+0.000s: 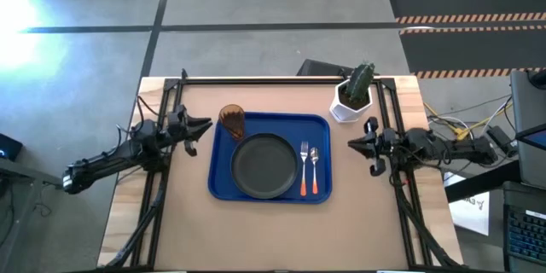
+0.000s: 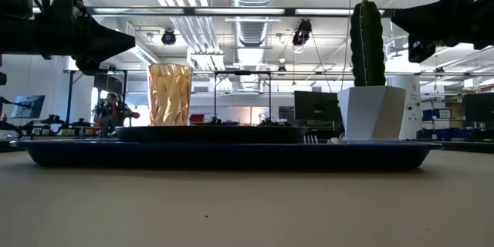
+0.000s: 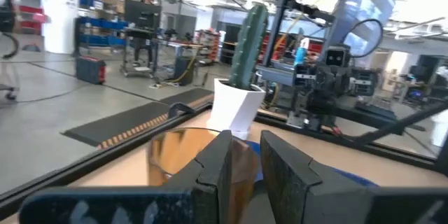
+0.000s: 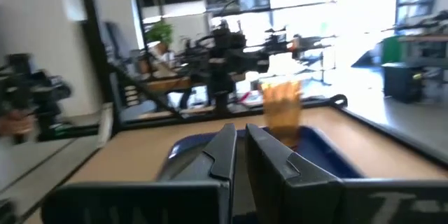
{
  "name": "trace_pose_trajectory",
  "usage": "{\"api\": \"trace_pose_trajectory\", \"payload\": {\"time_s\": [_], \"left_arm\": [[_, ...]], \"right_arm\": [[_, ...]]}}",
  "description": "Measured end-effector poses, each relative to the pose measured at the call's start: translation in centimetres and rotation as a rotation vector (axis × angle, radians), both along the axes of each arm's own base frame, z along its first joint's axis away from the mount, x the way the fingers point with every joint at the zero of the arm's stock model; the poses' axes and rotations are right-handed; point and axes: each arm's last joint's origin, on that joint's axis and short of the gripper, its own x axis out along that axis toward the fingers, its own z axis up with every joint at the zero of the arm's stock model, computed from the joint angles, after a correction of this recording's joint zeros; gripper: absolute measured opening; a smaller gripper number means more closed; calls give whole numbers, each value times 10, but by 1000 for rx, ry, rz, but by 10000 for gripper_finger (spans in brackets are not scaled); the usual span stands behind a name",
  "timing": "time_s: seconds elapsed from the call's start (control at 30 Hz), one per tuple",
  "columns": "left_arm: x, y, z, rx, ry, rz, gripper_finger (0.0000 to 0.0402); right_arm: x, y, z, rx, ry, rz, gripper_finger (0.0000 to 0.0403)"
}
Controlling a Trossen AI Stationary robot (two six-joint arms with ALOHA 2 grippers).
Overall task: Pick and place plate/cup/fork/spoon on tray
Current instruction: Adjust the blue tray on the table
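Note:
The blue tray [image 1: 223, 189] lies mid-table. On it the black plate [image 1: 264, 165] lies flat in the middle. The amber cup [image 1: 232, 121] stands upright in the tray's far left corner. The fork [image 1: 304, 166] and the spoon [image 1: 314, 166] lie side by side right of the plate, orange handles toward the near edge. My left gripper [image 1: 205, 124] hovers left of the cup, slightly open and empty; the cup shows past its fingers [image 3: 175, 157]. My right gripper [image 1: 351, 143] hovers right of the tray, shut and empty.
A white pot with a green cactus [image 1: 354, 94] stands at the table's far right, just beyond the tray's far right corner. Black frame rails run along the table's left, right and far edges. Bare tabletop lies between the tray and the near edge.

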Motion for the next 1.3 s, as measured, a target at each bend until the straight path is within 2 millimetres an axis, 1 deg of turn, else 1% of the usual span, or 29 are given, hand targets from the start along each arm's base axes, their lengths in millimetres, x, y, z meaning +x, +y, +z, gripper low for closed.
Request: {"api": "trace_pose_trajectory", "payload": {"time_s": [0.1,0.2,0.37,0.5,0.8,0.87,1.1,1.3], "left_arm": [[-1,1,0,-45,-17,3,58],[0,-1,0,-109,-33,-79,58],[3,-4,-2,-170,-19,-207,58],[5,-5,-4,-203,3,-255,58],[9,-12,-7,-222,43,-326,58],[10,-13,-8,-216,51,-310,58],[12,-9,-12,-172,99,-154,58],[14,-8,-14,-181,122,-144,58]], "right_arm": [[0,-5,2,-4,-21,23,22],[-1,-8,2,14,-16,65,22],[0,-10,-3,52,28,44,22],[0,-10,-3,86,37,49,22],[3,-10,-6,82,70,46,22],[3,-10,-7,82,80,45,22],[4,-10,-8,84,95,43,22],[4,-10,-7,110,85,47,22]]}}
